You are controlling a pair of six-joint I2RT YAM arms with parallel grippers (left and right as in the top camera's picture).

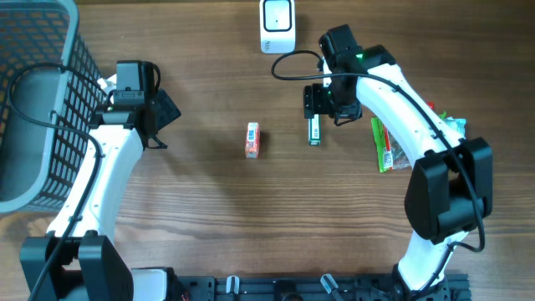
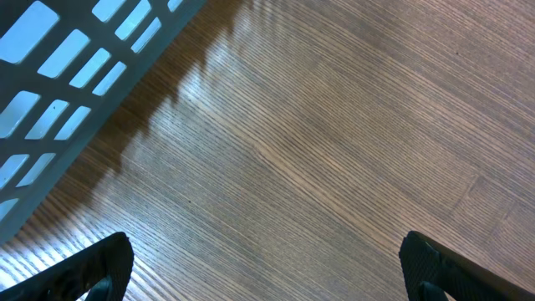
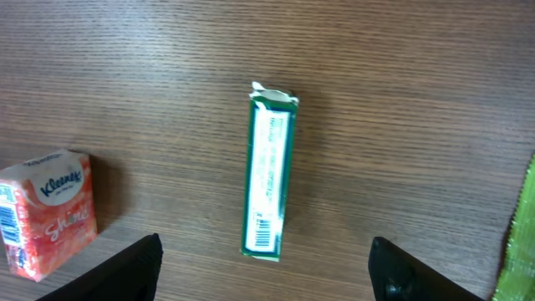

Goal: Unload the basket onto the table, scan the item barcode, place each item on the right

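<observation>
Both right gripper [image 3: 266, 274] jaws stand clear of packet [image 3: 267, 171].

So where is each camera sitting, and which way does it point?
Overhead: above the table, looking down; left arm, right arm, basket and scanner show.
Left wrist: looks down at wood and basket corner; open left end effector frames the bottom.
Right wrist: looks down at a green box; open right end effector below.
Shared: overhead and right wrist both show green box and Kleenex pack.
</observation>
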